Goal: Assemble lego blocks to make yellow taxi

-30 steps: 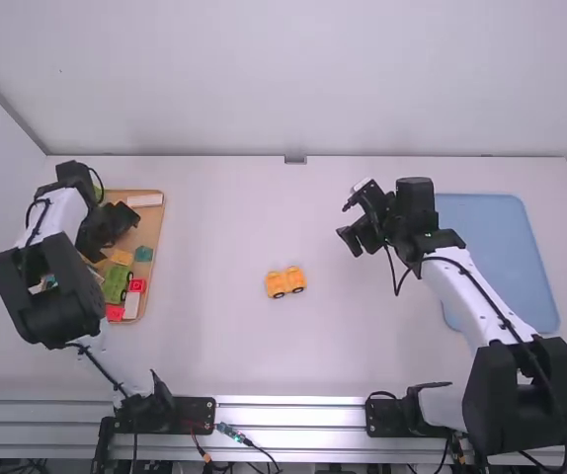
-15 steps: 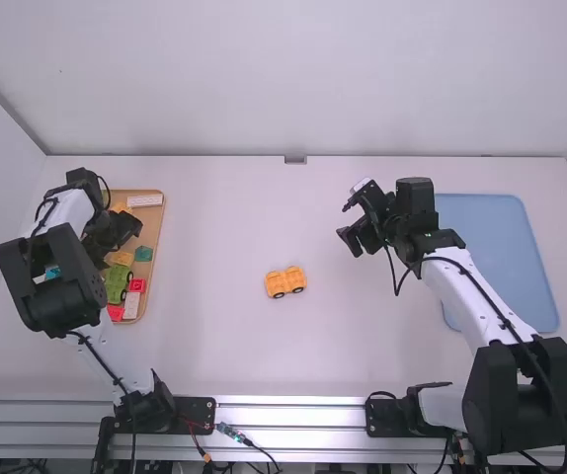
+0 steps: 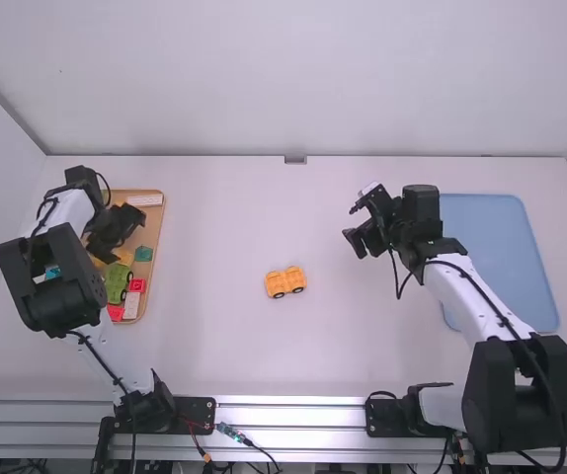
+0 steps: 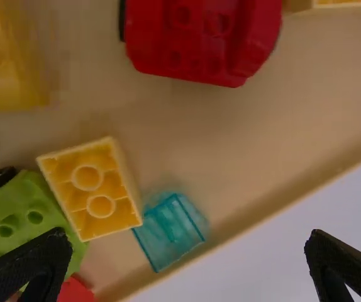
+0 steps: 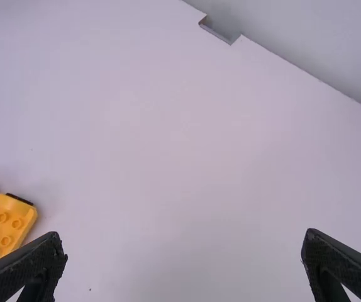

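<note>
The yellow wheeled piece [image 3: 284, 282] sits on the white table [image 3: 264, 365] near its middle, wheels facing the near side, between the two grippers and well apart from both. To its left, the left gripper [image 3: 127, 237] hangs over the wooden tray [image 3: 154, 259], fingers spread wide with nothing between them. Its arm rises from the near left, bends at a bulky elbow left of the tray, then runs farther in toward the far part.

In the tray, a small yellow block [image 4: 89, 185] lies upside down, close beside the green wheeled piece [image 4: 17, 217] and the teal block [image 4: 170, 231]. A red piece [image 4: 199, 38] is there too, and a white block [image 3: 145, 200] lies by the tray's far edge.

To the right of the yellow wheeled piece, the right gripper [image 3: 356, 245] hovers over the table, pointing left, its fingers also wide apart and holding nothing. Its forearm slants far and left from the near right, passing the left edge of the blue tray [image 3: 491, 247]. Broad tabletop stretches from the wooden tray's right edge to the right gripper.
</note>
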Robot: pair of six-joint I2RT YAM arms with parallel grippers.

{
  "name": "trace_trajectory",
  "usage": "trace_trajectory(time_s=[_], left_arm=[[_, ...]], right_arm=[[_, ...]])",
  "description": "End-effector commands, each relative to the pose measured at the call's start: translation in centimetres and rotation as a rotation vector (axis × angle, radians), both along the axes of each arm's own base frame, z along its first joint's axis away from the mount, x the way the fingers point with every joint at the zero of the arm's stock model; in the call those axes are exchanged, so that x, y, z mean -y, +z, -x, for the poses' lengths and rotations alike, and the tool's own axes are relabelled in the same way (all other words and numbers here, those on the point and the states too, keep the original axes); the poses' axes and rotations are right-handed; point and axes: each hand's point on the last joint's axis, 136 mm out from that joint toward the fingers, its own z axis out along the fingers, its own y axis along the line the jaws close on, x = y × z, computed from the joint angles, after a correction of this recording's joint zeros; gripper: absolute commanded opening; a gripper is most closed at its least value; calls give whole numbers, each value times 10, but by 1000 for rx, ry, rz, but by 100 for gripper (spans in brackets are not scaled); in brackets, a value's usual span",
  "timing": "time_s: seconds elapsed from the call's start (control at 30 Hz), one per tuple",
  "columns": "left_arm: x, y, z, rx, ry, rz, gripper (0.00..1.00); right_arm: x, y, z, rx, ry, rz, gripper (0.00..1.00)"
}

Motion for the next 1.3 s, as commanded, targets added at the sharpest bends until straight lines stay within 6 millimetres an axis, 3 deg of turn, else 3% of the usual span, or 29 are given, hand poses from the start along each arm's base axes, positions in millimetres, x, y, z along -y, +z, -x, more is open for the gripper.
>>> trace_trajectory(time_s=[0.0,0.33,0.93,1.27], left_arm=[[15,-10,0,7,2,72,99],[9,-28,13,-34,103,35,99],[-1,-27,14,-41,113,-18,96],[-11,-30,21,-63,234,-45,88]], right_arm=[[4,1,1,-9,-24,-24,99],[5,1,0,-3,-20,-17,99],[5,1,0,-3,-19,-18,99],[5,1,0,-4,-19,-18,99]])
